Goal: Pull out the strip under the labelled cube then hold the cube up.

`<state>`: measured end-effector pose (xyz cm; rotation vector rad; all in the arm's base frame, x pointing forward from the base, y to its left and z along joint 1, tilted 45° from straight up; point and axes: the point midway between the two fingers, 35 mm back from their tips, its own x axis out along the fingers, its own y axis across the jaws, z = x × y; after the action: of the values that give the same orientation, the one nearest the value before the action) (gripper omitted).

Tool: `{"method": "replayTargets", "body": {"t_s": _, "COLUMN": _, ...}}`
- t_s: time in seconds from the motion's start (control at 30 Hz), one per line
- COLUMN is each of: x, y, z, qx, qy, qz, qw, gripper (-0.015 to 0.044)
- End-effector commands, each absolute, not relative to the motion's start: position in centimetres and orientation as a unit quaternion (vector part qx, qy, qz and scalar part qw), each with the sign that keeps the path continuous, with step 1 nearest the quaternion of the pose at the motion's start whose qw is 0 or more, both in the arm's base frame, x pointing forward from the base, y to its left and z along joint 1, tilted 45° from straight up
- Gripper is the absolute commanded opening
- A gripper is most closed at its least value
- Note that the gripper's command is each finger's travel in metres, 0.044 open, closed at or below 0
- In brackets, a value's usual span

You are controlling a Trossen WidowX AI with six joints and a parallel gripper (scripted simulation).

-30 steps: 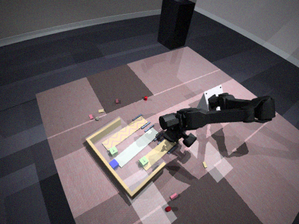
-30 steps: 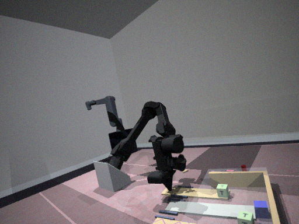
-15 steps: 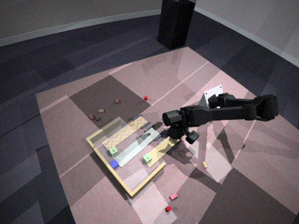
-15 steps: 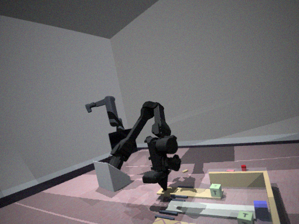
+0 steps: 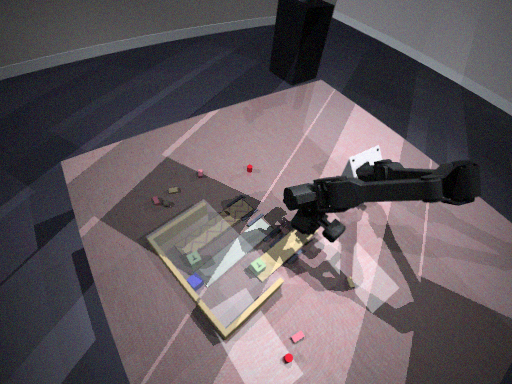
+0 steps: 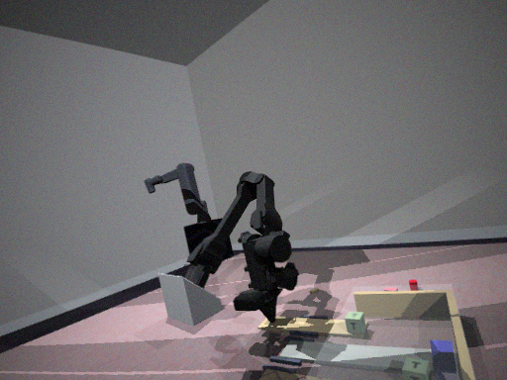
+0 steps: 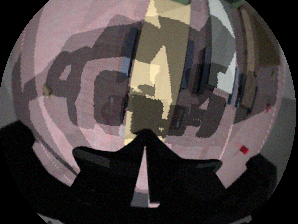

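Quick rundown, using the tan frame (image 5: pixel 235 325) on the desk (image 5: pixel 325 125) as the landmark. The gripper (image 6: pixel 269 313) has its fingers pinched nearly together, with a narrow gap visible between them in the wrist view, and they're pressed tip-down on the outer end of the yellow strip (image 5: pixel 285 248), which sticks out past the frame's open side toward the arm's base.

A pale green cube (image 5: pixel 258 265) sits on the other end of that yellow strip, near the frame's open side, well apart from the fingers. From the exterior camera it shows a dark "T" on its side face (image 6: pixel 355 322). A second green cube (image 5: pixel 193 258) sits deeper inside the frame on the strip with the zigzag pattern (image 5: pixel 210 234); it shows a "T" too (image 6: pixel 416 367), so I can't tell them apart by the letter alone. A blue cube (image 5: pixel 195 281) sits at the frame's near wall, just beside the white strip (image 5: pixel 227 259) that lies between the two others.

No brand names readable anywhere.
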<state>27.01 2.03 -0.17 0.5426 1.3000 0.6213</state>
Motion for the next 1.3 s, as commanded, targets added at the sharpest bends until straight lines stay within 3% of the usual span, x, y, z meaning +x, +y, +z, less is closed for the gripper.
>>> {"method": "replayTargets", "body": {"t_s": 0.0, "x": 25.7, "y": 2.3, "z": -0.6, "qx": 0.245, "qy": 0.597, "qz": 0.281, "qw": 0.71, "gripper": 0.0}}
{"method": "replayTargets", "body": {"t_s": 1.27, "x": 20.4, "y": 2.3, "z": -1.6, "qx": 0.245, "qy": 0.598, "qz": 0.281, "qw": 0.709, "gripper": 0.0}}
